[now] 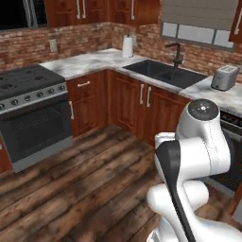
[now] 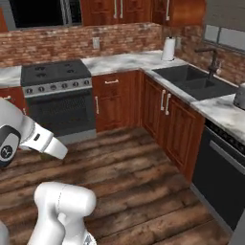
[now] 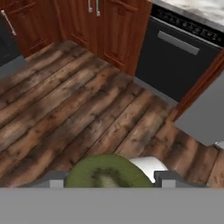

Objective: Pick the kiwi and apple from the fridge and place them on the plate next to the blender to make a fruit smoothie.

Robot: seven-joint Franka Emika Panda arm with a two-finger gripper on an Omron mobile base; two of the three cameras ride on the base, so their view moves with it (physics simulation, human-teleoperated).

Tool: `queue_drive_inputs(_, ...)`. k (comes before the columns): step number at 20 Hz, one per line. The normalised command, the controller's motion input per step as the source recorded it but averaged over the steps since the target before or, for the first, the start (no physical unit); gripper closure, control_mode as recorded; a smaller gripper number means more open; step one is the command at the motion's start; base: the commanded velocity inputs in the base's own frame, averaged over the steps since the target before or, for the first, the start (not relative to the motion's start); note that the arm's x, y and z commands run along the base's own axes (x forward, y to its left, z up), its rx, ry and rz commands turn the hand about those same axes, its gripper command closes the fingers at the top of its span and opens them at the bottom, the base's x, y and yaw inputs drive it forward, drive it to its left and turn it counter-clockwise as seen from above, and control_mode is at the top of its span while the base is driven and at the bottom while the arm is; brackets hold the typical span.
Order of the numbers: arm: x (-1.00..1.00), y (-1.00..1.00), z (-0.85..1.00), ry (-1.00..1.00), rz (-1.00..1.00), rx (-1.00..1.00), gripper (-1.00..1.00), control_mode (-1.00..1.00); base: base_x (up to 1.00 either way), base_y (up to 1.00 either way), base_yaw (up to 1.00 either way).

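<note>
We pinch the kiwi (image 3: 107,172) in our pincer (image 3: 107,178), long axis spanning finger to finger, above wooden floor (image 3: 65,118).

1. The white arm (image 1: 196,156) rises from the lower right, folded over a wooden floor (image 1: 85,189).
2. A dark stove (image 1: 30,111) stands at the left.
3. On the marble bench (image 1: 94,60) sit a paper towel roll (image 1: 127,46) and a toaster (image 1: 224,77).
4. A black sink (image 1: 163,73) with a faucet (image 1: 177,53) is set between them.
</note>
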Motion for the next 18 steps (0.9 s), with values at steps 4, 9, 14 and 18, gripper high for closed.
queue_drive_inputs(4,0.00,0.00,0.00,0.00,0.00,0.00,1.00,1.00,-0.07,0.39,0.88)
queue_drive_inputs(9,0.00,0.00,0.00,0.00,0.00,0.00,1.00,1.00,-0.10,0.22,0.89)
queue_drive_inputs(14,0.00,0.00,0.00,0.00,0.00,0.00,1.00,1.00,-0.41,0.00,0.85)
queue_drive_inputs(18,0.00,0.00,0.00,0.00,0.00,0.00,1.00,1.00,-0.42,0.00,0.86)
